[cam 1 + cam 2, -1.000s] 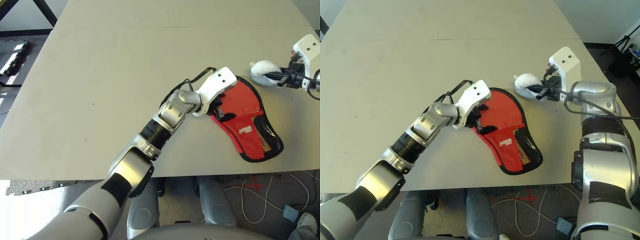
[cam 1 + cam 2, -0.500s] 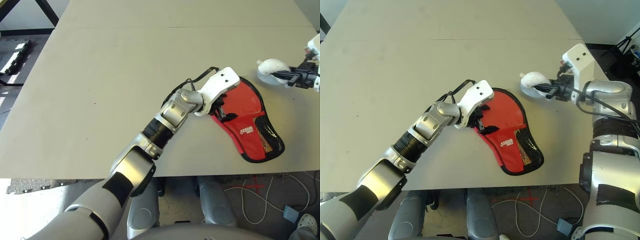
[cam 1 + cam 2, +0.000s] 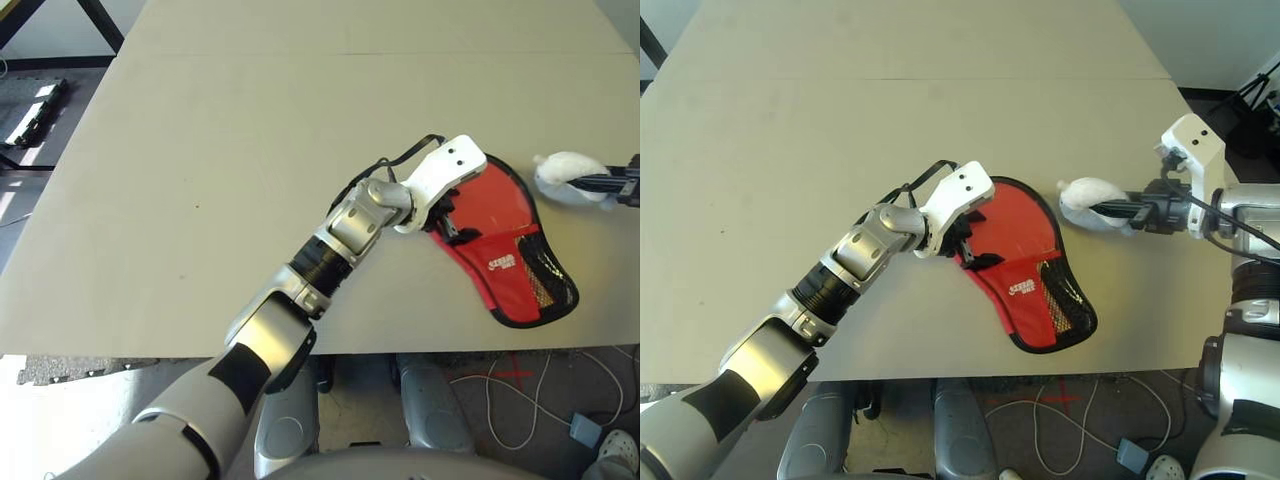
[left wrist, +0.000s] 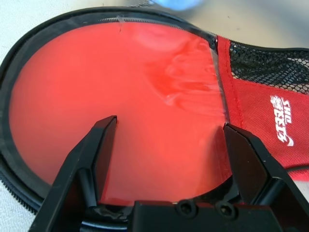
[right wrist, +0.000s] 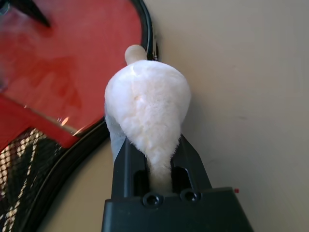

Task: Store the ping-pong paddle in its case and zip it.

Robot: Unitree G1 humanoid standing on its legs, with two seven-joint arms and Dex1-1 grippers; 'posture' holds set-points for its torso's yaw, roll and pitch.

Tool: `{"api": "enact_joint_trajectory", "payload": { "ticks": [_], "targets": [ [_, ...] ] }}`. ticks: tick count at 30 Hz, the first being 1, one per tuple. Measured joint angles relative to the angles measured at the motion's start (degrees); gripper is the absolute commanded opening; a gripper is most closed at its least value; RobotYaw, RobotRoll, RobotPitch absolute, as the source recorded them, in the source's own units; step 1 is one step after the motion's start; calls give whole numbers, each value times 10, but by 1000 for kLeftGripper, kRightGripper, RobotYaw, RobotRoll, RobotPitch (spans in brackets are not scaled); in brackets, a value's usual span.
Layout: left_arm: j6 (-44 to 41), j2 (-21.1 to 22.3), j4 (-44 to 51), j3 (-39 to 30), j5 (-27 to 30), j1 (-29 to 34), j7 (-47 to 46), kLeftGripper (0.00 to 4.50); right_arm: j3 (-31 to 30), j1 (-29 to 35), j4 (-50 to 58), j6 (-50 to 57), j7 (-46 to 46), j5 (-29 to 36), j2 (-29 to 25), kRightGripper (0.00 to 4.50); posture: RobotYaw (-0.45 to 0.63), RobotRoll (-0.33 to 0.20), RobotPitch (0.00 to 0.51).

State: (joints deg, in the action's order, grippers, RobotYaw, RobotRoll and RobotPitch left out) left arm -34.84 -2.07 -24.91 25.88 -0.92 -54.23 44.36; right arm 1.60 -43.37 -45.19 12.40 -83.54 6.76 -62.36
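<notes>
The left claw [image 4: 164, 145] is held spread, its two black fingers apart over the glossy round red rubber face of the ping-pong paddle [image 4: 120, 101], which is seen lying inside the paddle-shaped red fabric case [image 3: 1035, 300] with the black zipper edge curving around it. The case's red flap with the white logo and black mesh pocket covers the part of the paddle towards the robot, so the handle is hidden; the round face lies under the case's clear plastic window, and the case is judged to be still unzipped. The right claw [image 5: 159, 169] is pinched on the pale plush charm [image 3: 1090, 200], which is held just beside the case's far right rim over the beige counter [image 3: 840, 130]; the cord joining charm to case cannot be made out. Insertion is therefore judged done or nearly done, with the closing left: the charm is probably the zipper pull, and it would have to be drawn around the black rim while the case is steadied by the left claw.
</notes>
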Motion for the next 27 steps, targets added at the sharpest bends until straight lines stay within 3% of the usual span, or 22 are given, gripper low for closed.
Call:
{"api": "enact_joint_trajectory", "payload": {
  "ticks": [12, 27],
  "targets": [
    [6, -4, -8, 1, 0, -2, 3, 4500, 19, 132, 107, 62, -62, 49, -54, 276, -233, 0, 299],
    [12, -6, -23, -2, 0, -5, 1, 4500, -1, 246, 162, 68, -79, 90, -107, 264, -233, 0, 291]
  ]
}}
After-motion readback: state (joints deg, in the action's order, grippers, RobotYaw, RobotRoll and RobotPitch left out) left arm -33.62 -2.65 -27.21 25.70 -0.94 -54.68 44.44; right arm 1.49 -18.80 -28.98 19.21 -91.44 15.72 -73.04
